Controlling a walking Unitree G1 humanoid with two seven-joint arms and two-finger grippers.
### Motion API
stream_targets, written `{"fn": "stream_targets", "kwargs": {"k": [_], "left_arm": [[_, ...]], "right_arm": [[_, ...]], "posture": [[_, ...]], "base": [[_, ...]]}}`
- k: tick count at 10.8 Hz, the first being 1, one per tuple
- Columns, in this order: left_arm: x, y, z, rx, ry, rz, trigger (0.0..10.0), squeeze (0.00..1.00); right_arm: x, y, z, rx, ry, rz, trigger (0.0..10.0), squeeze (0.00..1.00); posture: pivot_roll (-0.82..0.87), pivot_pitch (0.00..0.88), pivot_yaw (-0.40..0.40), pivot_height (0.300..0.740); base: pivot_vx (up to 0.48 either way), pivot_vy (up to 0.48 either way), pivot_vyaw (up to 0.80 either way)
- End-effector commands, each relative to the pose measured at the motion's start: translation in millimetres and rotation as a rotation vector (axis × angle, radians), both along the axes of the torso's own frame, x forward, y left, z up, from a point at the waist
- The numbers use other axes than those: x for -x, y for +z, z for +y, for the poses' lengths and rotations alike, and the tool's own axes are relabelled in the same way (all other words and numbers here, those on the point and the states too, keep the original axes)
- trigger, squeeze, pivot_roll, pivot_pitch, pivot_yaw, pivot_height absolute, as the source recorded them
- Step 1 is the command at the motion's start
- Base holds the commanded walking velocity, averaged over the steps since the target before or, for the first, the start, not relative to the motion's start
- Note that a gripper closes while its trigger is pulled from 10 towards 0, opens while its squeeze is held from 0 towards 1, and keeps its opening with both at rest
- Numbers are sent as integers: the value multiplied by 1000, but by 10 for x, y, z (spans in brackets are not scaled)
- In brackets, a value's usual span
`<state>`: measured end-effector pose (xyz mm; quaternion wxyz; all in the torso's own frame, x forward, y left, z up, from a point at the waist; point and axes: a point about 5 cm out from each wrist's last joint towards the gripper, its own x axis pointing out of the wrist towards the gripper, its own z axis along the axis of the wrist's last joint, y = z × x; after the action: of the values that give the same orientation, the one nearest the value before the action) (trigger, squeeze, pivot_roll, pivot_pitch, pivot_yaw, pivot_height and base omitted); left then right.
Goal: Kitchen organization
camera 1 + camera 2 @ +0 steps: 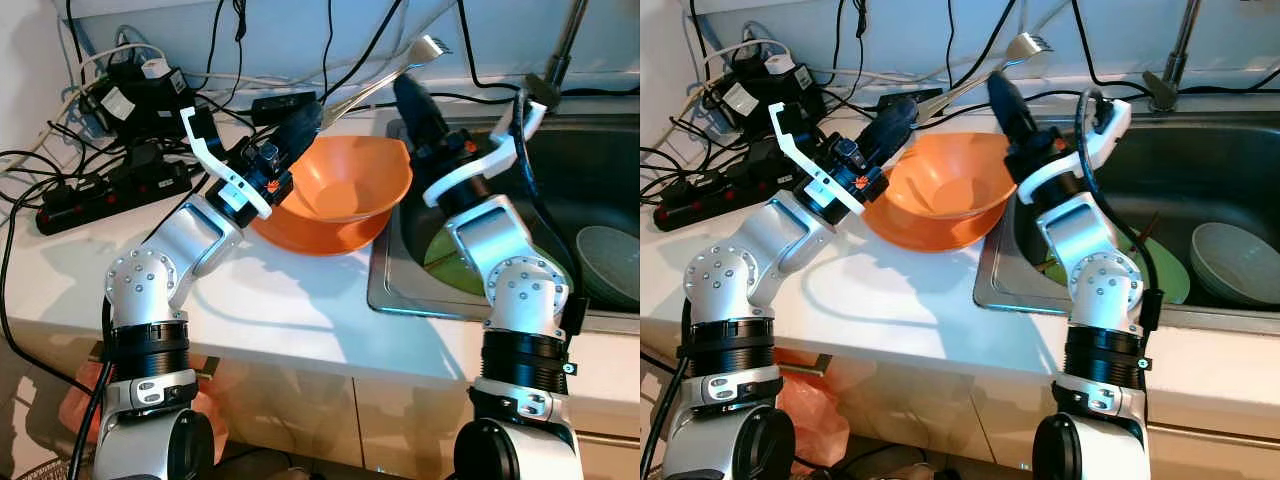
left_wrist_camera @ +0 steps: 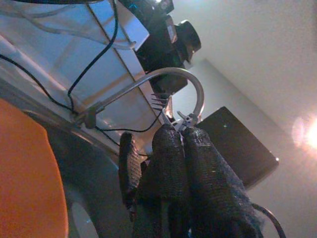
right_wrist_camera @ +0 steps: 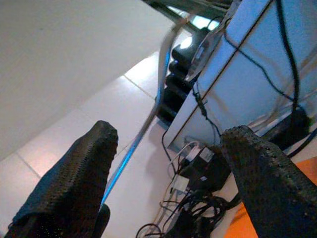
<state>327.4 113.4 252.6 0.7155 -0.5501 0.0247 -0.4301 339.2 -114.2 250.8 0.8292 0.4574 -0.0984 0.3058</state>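
Observation:
My left gripper [image 1: 308, 115] is shut on the handle of a silver fork [image 1: 395, 70]. The fork slants up over the far rim of an orange bowl [image 1: 350, 175], tines uppermost. In the left wrist view the shut fingertips [image 2: 171, 136] pinch the fork, whose tines [image 2: 161, 101] stick out past them. The bowl sits on an orange plate [image 1: 330, 238] on the white counter [image 1: 280, 300], beside the sink. My right gripper [image 1: 1002, 100] is raised at the bowl's right rim, close to the fork. Its fingers [image 3: 84, 168] stand wide open with the blurred fork shaft [image 3: 148, 111] between them.
A steel sink [image 1: 385, 285] on the right holds a green plate [image 1: 445, 265] and a grey bowl [image 1: 610, 260]; a faucet [image 1: 560, 50] stands behind it. Black power strips [image 1: 110, 190] and tangled cables [image 1: 130, 85] crowd the counter's back left. An orange bag [image 1: 815, 405] hangs below the counter.

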Motion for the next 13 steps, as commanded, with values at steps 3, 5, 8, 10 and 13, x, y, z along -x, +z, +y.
{"fn": "stream_targets", "kwargs": {"k": [3, 5, 8, 10, 13], "left_arm": [[113, -35, -28, -21, -78, -25, 0, 0], [180, -87, -46, -48, -105, -22, 0, 0], [190, -75, -12, -48, -103, -21, 0, 0], [188, -79, 2, -47, -102, -17, 0, 0], [179, -81, 12, -48, -113, -9, 0, 0]], "right_arm": [[6, 40, 109, -1, 46, -21, 10000, 0], [-34, 60, 131, -12, 51, -28, 10000, 0], [-29, 60, 138, -28, 57, -30, 0, 0], [-29, 65, 114, -33, 47, -33, 0, 0], [-25, 62, 95, -42, 36, -29, 0, 0]], "posture": [[108, 37, 165, 740], [112, 36, 165, 740], [118, 36, 161, 740], [113, 38, 164, 740], [113, 41, 168, 740]], "base": [[0, 0, 0], [0, 0, 0], [0, 0, 0], [0, 0, 0], [0, 0, 0]]}}
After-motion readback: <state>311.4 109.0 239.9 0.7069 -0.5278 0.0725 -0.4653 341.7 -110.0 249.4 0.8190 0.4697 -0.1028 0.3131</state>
